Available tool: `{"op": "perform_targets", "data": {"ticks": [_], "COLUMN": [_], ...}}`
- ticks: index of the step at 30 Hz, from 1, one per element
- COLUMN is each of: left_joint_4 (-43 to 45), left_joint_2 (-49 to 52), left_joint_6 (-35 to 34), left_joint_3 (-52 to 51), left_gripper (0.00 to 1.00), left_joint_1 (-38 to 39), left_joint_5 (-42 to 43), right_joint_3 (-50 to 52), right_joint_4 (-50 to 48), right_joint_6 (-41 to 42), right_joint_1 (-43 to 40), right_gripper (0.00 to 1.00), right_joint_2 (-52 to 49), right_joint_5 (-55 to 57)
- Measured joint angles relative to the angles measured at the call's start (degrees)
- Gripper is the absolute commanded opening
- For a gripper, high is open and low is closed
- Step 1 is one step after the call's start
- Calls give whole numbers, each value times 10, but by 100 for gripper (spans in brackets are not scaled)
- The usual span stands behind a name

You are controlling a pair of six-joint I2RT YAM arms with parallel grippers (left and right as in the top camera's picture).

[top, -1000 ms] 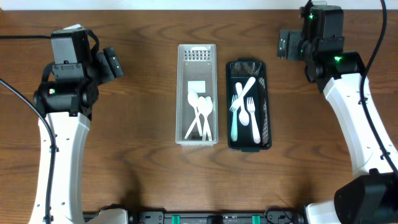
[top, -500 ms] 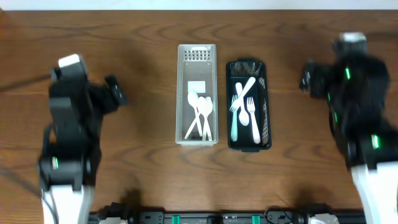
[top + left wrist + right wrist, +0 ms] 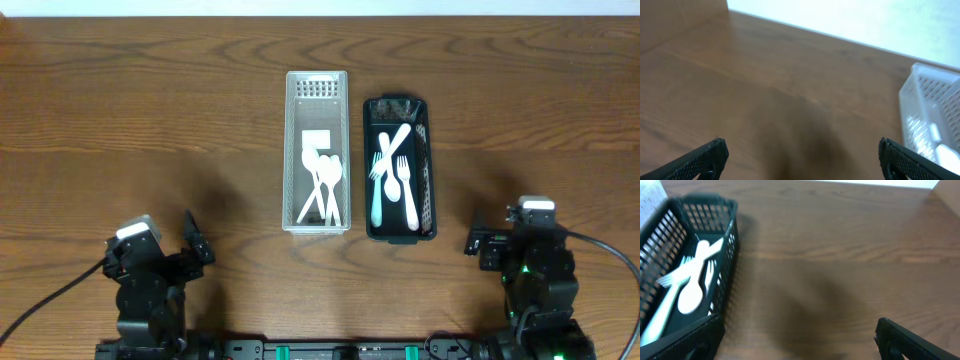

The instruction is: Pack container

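Note:
A white slotted basket [image 3: 317, 85] holds white spoons [image 3: 324, 185] and stands mid-table. Right beside it a black basket [image 3: 428, 175] holds white forks and a pale green utensil [image 3: 396, 175]. My left gripper [image 3: 195, 246] is open and empty at the front left, near the table edge. My right gripper [image 3: 477, 243] is open and empty at the front right. The left wrist view shows its fingertips [image 3: 800, 156] wide apart over bare wood, with the white basket [image 3: 932, 115] at the right. The right wrist view shows its fingertips [image 3: 800, 339] apart, with the black basket [image 3: 725, 250] at the left.
The wooden table [image 3: 150, 120] surrounds both baskets. The table's far edge [image 3: 840, 37] meets a pale wall in the left wrist view.
Both arms have pulled back from the far part of the table to the front edge, left arm at the front left, right arm at the front right. The baskets have not moved.

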State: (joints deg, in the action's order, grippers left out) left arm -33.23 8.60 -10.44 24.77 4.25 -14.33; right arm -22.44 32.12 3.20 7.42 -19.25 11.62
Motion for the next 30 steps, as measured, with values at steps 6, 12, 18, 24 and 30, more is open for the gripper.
{"op": "perform_targets", "data": {"ticks": [6, 12, 18, 24, 30], "left_joint_4": [-17, -52, -96, -130, -143], "left_joint_2": [-7, -7, -7, -7, -7], "left_joint_6": [0, 0, 0, 0, 0], "left_joint_3": [-19, -19, -19, -19, -19], "left_gripper": [98, 98, 98, 98, 98], "left_joint_1": [0, 0, 0, 0, 0], "left_joint_5": [-3, -7, -7, -7, -7], "right_joint_3": [24, 24, 24, 24, 24], "right_joint_4": [8, 9, 10, 11, 11], "right_joint_6": [1, 1, 1, 1, 1], "right_joint_1": [0, 0, 0, 0, 0], "right_gripper": [99, 99, 99, 99, 99], "right_joint_2": [4, 4, 4, 4, 4], "right_joint_5": [-58, -76, -82, -82, -82]}}
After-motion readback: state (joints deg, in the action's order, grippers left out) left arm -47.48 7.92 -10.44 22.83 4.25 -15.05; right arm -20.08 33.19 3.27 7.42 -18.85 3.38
